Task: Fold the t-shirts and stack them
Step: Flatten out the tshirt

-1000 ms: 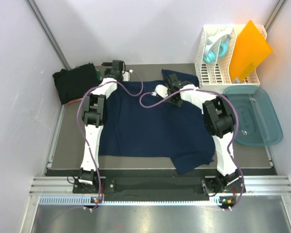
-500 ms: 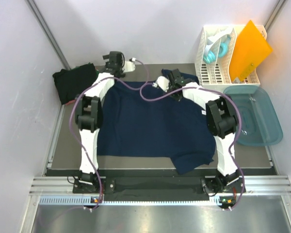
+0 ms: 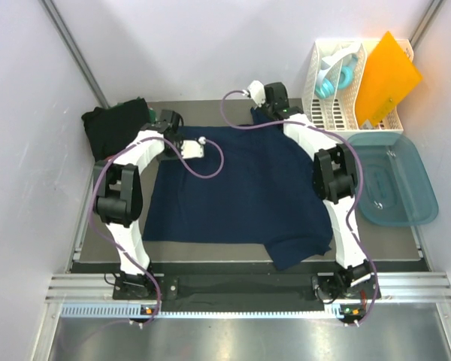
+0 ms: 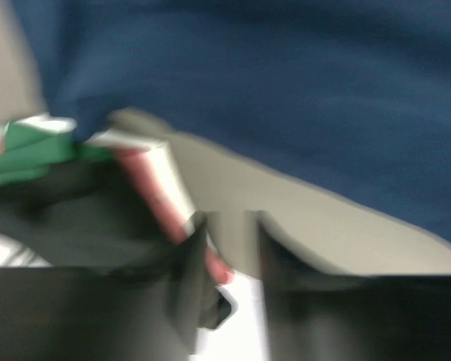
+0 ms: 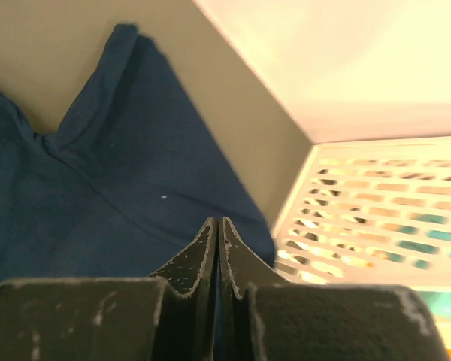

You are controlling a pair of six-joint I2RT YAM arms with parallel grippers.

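Note:
A navy t-shirt [image 3: 240,188] lies spread over the middle of the table, one sleeve sticking out at the near right. A pile of black and dark green t-shirts [image 3: 114,129] sits at the far left corner. My left gripper [image 3: 169,122] is between that pile and the navy shirt's far left corner. The left wrist view is blurred. In it my left gripper [image 4: 229,226] has a narrow gap between its fingers with bare table behind, and navy cloth [image 4: 286,75] lies just beyond. My right gripper [image 3: 274,96] is at the far right sleeve. Its fingers are pressed together [image 5: 217,222] over the navy sleeve [image 5: 98,188], which lies flat.
A white slotted rack [image 3: 316,90] with an orange folder [image 3: 387,75] and teal headphones [image 3: 334,75] stands at the back right, close beside the right gripper [image 5: 376,195]. A teal plastic tub [image 3: 428,203] sits on the right. Walls close in on the left and at the back.
The left gripper came back from the far edge to the shirt's far left corner and its jaws narrowed. The right gripper closed and moved back over the far sleeve. The sleeve stayed put.

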